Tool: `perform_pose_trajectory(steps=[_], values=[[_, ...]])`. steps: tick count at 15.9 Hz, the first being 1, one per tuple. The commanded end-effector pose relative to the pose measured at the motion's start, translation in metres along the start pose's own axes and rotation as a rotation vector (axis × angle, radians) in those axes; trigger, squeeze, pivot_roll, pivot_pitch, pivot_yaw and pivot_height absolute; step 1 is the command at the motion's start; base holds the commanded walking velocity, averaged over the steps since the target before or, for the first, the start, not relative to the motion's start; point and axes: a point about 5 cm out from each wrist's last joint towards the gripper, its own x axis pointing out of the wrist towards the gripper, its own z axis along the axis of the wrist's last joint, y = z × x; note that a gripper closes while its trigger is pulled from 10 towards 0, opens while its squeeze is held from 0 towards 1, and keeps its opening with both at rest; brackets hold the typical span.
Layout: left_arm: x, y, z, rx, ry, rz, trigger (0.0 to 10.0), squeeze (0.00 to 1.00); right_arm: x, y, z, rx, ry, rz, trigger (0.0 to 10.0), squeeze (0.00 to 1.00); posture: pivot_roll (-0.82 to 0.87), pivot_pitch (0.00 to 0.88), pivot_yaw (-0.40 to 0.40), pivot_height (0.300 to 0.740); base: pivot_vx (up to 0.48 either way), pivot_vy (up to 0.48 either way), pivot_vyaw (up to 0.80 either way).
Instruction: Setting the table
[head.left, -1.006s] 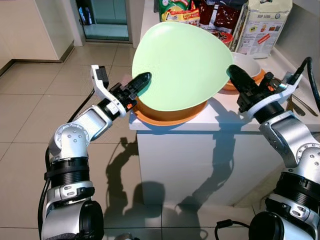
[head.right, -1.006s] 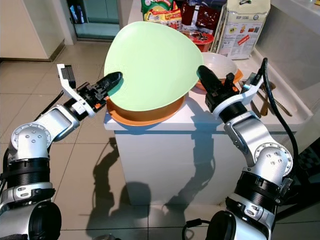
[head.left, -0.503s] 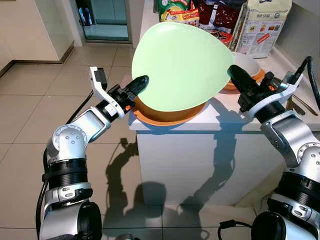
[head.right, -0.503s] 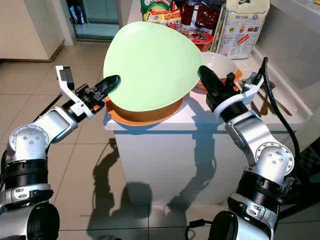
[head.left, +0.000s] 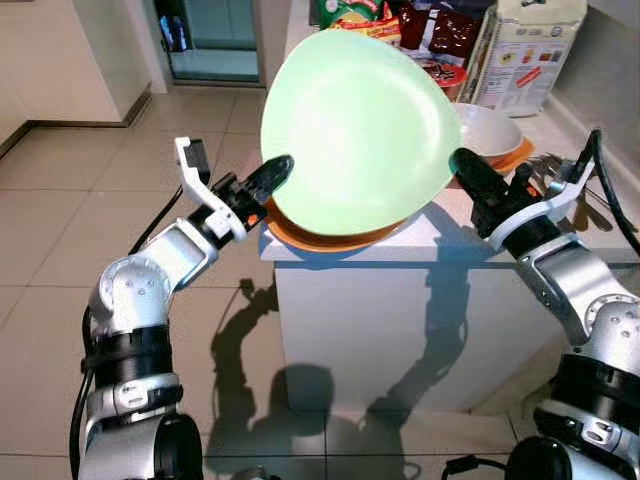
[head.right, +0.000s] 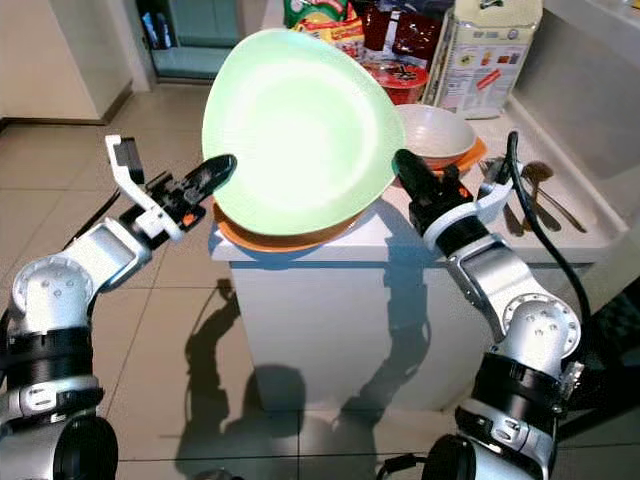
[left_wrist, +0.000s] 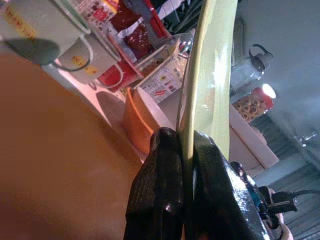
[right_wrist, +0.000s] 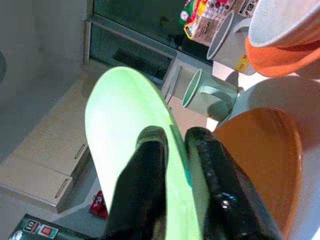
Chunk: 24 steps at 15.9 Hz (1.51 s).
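Note:
A large pale green plate (head.left: 355, 125) is held up, tilted toward me, above the white counter (head.left: 440, 240). My left gripper (head.left: 272, 172) is shut on its left rim and my right gripper (head.left: 465, 168) is shut on its right rim. In the left wrist view the green plate's edge (left_wrist: 202, 85) runs between the black fingers (left_wrist: 160, 185). In the right wrist view the green plate (right_wrist: 130, 150) is also pinched between the fingers (right_wrist: 142, 185). Under it an orange plate (head.left: 320, 235) lies on the counter's near left corner.
A white bowl (head.left: 490, 130) rests in an orange dish behind my right gripper. Cutlery (head.right: 540, 195) lies at the counter's right. Food packets (head.left: 440, 30) and a paper bag (head.left: 525, 50) stand at the back. Two mugs (right_wrist: 210, 95) appear beyond the orange plate. Tiled floor (head.left: 60, 230) stretches left.
Both grippers have tipped the green plate more upright toward me. The orange plate stays on the counter.

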Motion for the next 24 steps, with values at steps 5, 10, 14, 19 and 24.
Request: perform_pose_trajectory(steps=[5,10,14,19,24], values=[[-0.011,-0.002,0.008,-0.018,-0.084,0.0,0.0,0.0,-0.019,0.003,-0.001,-0.062,-0.035,-0.006,10.0,1.0,-0.03,0.0,0.009,0.74,0.0,0.0,0.0],[-0.007,-0.003,0.02,0.111,-0.17,0.132,0.0,0.0,-0.018,0.03,0.014,-0.293,-0.139,0.102,10.0,0.0,0.0,0.0,-0.023,0.74,0.0,0.0,0.0],[-0.008,-0.033,0.044,0.371,-0.293,0.217,0.0,0.0,-0.007,0.057,0.001,-0.468,-0.181,0.145,10.0,0.0,0.04,0.0,-0.047,0.74,0.0,0.0,0.0],[-0.004,-0.061,0.045,0.688,-0.373,0.352,10.0,0.0,-0.004,0.062,-0.022,-0.795,-0.191,0.042,10.0,0.0,0.04,0.0,-0.041,0.74,0.0,0.0,0.0],[-0.017,-0.052,0.022,0.996,-0.284,0.473,10.0,0.0,-0.007,0.058,-0.029,-1.088,-0.245,-0.068,10.0,0.0,0.05,0.0,-0.059,0.74,0.0,0.0,0.0]])
